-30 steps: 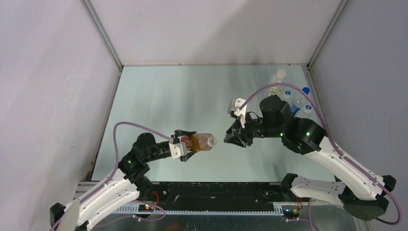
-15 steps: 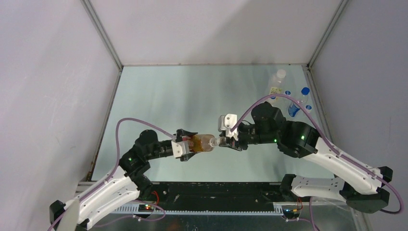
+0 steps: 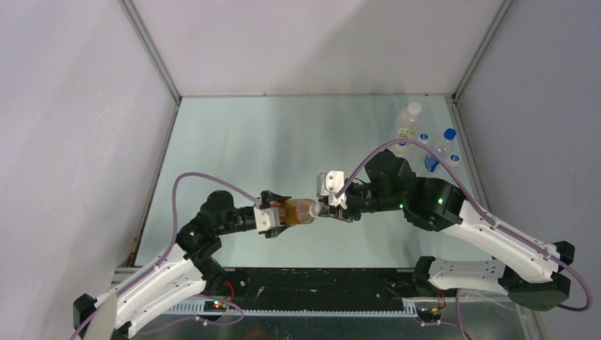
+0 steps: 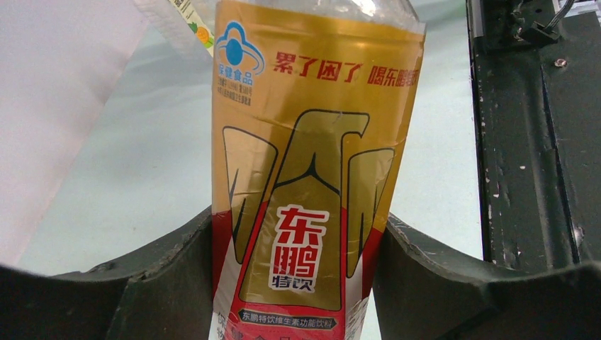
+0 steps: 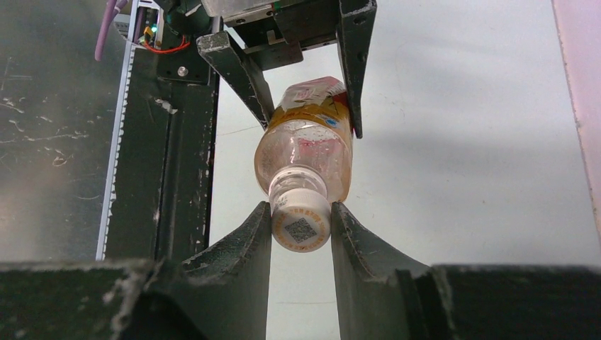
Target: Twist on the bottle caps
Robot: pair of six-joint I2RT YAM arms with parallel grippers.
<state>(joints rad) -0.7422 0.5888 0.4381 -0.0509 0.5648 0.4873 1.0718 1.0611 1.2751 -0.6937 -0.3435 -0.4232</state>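
- Since a second ago, seen from above, the right gripper (image 3: pixel 332 204) has moved a short way to the mouth of the amber bottle (image 3: pixel 296 211). The left gripper (image 3: pixel 272 215) holds that bottle level above the table.
- Same view: blue caps (image 3: pixel 449 133) show at the far right; whether they are screwed on is too small to tell.
- Left wrist: jaws clamp the labelled body; the neck is cut off.
- Right wrist: jaws pinch the white cap (image 5: pixel 300 225) on the neck. The threads are hidden, so tightening probably remains.

Bottle (image 3: pixel 301 210) in left pincer (image 3: pixel 278 211), its cap (image 5: pixel 301 228) in right pincer (image 3: pixel 326 210); other bottles (image 3: pixel 427 139) far right.
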